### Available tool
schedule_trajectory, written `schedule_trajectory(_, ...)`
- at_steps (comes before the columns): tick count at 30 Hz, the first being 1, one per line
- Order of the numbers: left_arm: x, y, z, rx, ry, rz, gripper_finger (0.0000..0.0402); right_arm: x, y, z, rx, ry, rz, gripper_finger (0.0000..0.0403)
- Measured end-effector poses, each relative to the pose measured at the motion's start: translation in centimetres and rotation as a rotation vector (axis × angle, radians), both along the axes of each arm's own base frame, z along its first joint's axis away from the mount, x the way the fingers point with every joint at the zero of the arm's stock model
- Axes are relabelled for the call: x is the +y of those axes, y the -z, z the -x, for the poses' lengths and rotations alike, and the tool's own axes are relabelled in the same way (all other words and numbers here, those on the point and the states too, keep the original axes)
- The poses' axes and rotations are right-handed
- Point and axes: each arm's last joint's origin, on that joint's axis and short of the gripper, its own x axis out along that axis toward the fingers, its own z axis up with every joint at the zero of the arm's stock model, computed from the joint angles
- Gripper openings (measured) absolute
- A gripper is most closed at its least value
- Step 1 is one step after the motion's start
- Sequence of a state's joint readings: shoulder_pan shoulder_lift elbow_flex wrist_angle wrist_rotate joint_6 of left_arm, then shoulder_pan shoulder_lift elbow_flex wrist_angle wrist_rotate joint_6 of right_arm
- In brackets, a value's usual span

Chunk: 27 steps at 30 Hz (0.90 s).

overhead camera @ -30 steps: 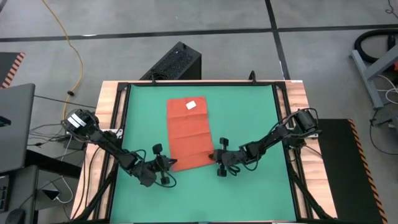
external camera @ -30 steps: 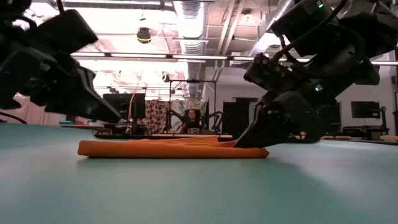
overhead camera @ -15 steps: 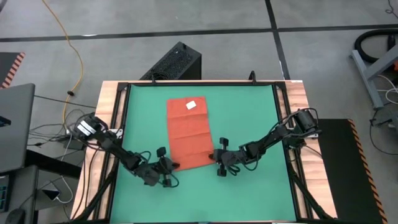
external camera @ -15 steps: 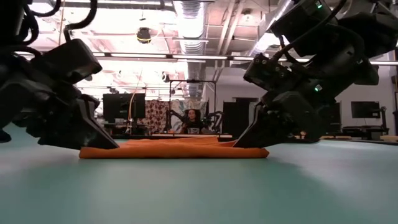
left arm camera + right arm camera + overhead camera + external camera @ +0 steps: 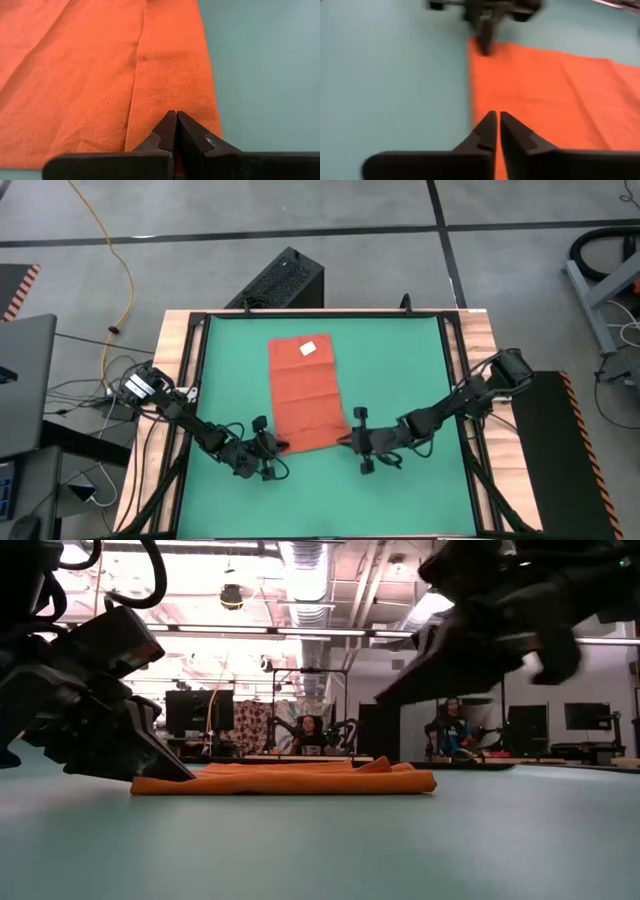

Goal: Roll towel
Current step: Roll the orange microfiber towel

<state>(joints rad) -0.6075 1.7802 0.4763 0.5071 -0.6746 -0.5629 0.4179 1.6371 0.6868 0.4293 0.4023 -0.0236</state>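
Seen from beside the desk [image 5: 455, 380]: the towel [image 5: 305, 395], an orange-red cloth with a small white tag [image 5: 308, 349] at its far end, is lying flat and unrolled on the green mat [image 5: 400, 370], left of the mat's middle. The left claw [image 5: 272, 448] is sitting low at the towel's near left corner with its fingers [image 5: 172, 131] pressed together; in the left wrist view their tips are meeting over the hem, though whether any cloth is pinched between them cannot be told. The right claw [image 5: 352, 442] is hovering just beside the near right corner, clear of the mat in the low view, its fingers [image 5: 496, 131] nearly together with a thin gap showing and nothing between them.

The step in hand appears to be taking the near edge. To do it well, both claws should be catching the hem at matching points on either corner, lifting only slightly, then turning the edge over evenly toward the tag so the roll is starting tight and straight
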Motion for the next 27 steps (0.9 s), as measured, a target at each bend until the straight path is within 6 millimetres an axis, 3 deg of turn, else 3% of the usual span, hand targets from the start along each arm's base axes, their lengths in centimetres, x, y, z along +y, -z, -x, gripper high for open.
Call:
schedule_trajectory(8,0.0,0.0,0.0,0.003,-0.005,-0.006,0.0,-0.3,2.4,-0.7,0.073,-0.044,0.039,0.0206)
schedule_trajectory(11,0.0,0.0,0.1,0.003,-0.007,-0.004,0.0,-0.7,3.6,-1.0,0.103,-0.04,0.067,0.0247)
schedule_trajectory(20,0.1,0.1,0.1,0.015,-0.008,-0.013,0.0,-2.3,6.5,-1.7,0.19,0.03,0.034,0.0241)
schedule_trajectory(27,0.1,0.2,0.2,0.024,-0.003,-0.012,0.0,-3.3,8.9,-1.7,0.274,0.101,-0.02,0.0206)
